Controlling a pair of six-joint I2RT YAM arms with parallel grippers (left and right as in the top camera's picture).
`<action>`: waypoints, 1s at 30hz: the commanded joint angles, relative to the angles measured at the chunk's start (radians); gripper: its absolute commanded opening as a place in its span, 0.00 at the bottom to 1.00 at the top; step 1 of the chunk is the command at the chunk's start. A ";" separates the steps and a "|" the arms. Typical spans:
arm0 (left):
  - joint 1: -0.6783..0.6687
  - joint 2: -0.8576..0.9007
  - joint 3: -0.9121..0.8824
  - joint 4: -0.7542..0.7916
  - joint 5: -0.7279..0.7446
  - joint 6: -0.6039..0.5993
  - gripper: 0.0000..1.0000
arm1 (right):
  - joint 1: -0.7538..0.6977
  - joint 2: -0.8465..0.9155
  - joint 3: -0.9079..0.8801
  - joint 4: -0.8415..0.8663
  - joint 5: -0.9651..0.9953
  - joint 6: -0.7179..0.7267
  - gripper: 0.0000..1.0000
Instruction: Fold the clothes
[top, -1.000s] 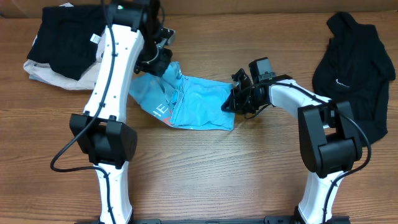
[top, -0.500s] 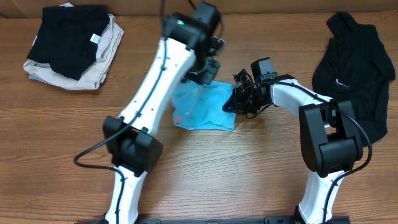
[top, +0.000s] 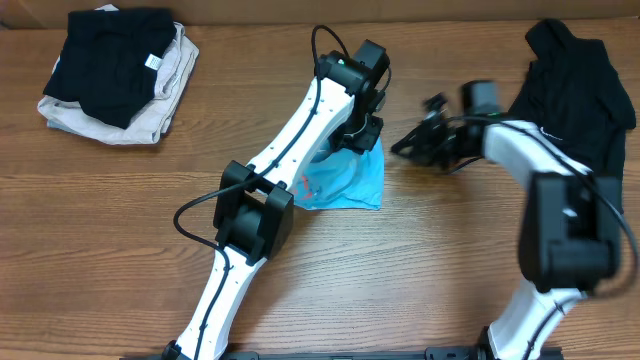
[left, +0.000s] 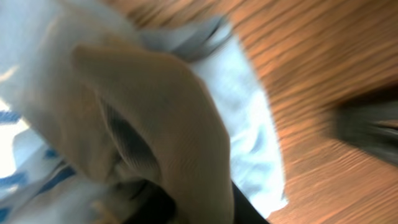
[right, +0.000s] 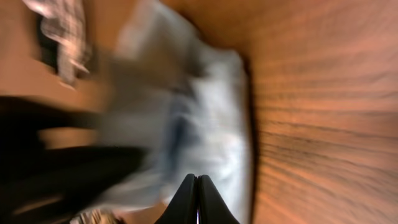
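Observation:
The light blue T-shirt lies bunched and folded over itself at the table's middle. My left gripper is at its far edge, opening to let go of the T-shirt; in the left wrist view pale cloth drapes over the dark fingers. My right gripper is shut and empty, just right of the shirt and apart from it. Its closed fingertips point at the blurred shirt. The black top with a small white logo lies crumpled at the far right.
A stack of folded clothes, black on beige, sits at the back left corner. The left arm stretches diagonally across the wooden table from its base at the front.
My left gripper swept from the left to the right, carrying the shirt's left part over its right part. My right gripper left the shirt's right edge and drew back to the right.

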 joint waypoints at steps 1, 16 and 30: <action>-0.027 -0.006 0.018 0.043 0.055 -0.028 0.34 | -0.085 -0.201 0.065 -0.016 -0.106 0.005 0.06; 0.019 -0.107 0.390 0.015 0.241 -0.051 1.00 | -0.259 -0.435 0.067 -0.160 -0.032 -0.002 0.21; 0.325 -0.232 0.590 -0.174 0.220 0.020 1.00 | 0.183 -0.331 0.064 -0.219 0.272 -0.260 0.75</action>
